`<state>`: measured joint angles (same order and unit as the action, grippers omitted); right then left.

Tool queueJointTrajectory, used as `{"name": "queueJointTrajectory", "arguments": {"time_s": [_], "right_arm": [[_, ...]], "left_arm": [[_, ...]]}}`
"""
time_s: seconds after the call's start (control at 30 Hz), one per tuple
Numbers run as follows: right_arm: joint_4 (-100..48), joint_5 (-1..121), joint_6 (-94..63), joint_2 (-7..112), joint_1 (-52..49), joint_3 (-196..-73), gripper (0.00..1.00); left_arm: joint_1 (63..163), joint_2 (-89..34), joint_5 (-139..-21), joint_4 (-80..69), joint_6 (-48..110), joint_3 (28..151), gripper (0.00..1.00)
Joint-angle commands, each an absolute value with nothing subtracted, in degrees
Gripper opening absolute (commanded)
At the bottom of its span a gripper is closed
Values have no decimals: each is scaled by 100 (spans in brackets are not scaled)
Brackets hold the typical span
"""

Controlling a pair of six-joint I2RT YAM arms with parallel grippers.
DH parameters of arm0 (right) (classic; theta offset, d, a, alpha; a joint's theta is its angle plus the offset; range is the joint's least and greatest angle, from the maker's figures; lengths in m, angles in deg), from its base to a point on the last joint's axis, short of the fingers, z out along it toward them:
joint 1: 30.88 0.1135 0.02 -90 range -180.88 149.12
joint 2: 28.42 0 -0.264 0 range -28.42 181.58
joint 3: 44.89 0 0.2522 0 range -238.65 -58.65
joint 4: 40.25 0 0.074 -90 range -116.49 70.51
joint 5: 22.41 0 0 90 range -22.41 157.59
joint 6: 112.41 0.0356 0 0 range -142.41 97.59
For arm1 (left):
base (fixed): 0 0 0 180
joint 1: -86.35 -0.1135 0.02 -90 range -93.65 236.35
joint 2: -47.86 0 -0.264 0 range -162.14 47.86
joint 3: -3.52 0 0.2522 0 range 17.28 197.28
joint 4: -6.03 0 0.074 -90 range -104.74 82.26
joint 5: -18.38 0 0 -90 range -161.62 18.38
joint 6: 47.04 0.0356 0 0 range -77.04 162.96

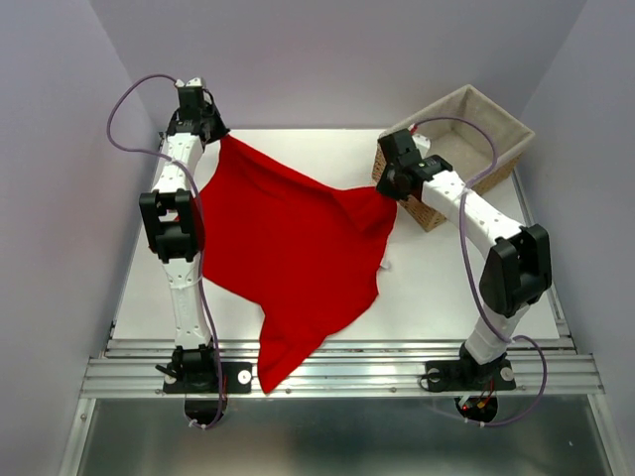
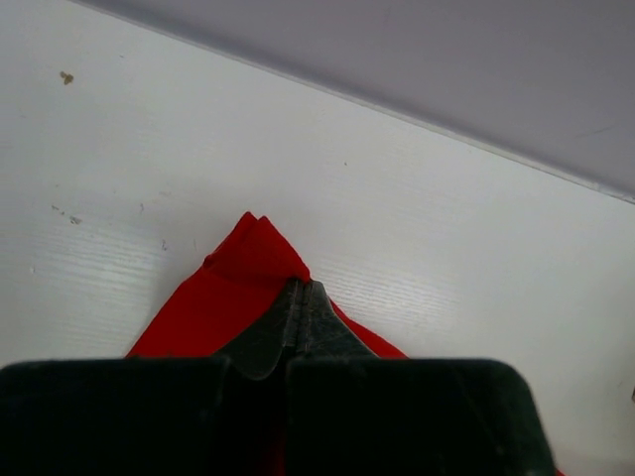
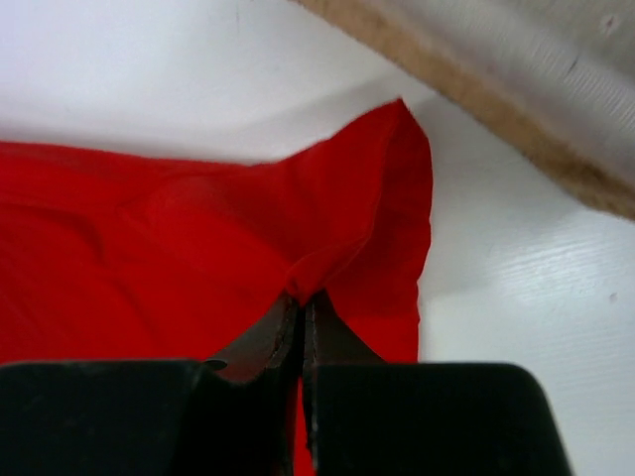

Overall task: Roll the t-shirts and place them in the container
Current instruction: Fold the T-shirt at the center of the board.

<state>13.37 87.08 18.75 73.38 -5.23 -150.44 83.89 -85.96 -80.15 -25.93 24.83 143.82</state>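
A bright red t-shirt [image 1: 288, 253] is stretched across the white table, its lower end hanging over the near edge. At the far left my left gripper [image 1: 220, 139] is shut on one corner of the t-shirt [image 2: 248, 258]; the pinched cloth pokes out past the closed fingertips [image 2: 301, 290]. My right gripper [image 1: 389, 190] is shut on the opposite corner, beside the basket. In the right wrist view the t-shirt [image 3: 198, 238] bunches into a fold at the closed gripper [image 3: 301, 297]. The cloth between the two grips looks lifted and taut.
A wicker basket [image 1: 501, 134] with a pale lining stands at the back right, its rim [image 3: 476, 89] close to the right gripper. Grey walls close in the table [image 1: 446, 288] at the back and sides. A metal rail runs along the near edge.
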Motion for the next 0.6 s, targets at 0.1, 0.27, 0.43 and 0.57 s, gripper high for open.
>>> {"name": "queueJointTrajectory", "arguments": {"time_s": [0.1,0.27,0.43,0.57], "right_arm": [[1026,8623,2847,6862,-205,-14190,1],[885,8622,3041,6642,-153,-13890,1],[841,8482,3129,6449,-39,-13705,1],[814,8368,3181,6221,23,-13599,1]], "left_arm": [[8283,-8161,-7847,-2742,2776,14174,0],[8257,-8002,-7751,-2777,2872,13796,0],[8186,-7906,-7733,-2900,2872,13708,0],[8142,-7686,-7645,-2822,2864,13393,0]]}}
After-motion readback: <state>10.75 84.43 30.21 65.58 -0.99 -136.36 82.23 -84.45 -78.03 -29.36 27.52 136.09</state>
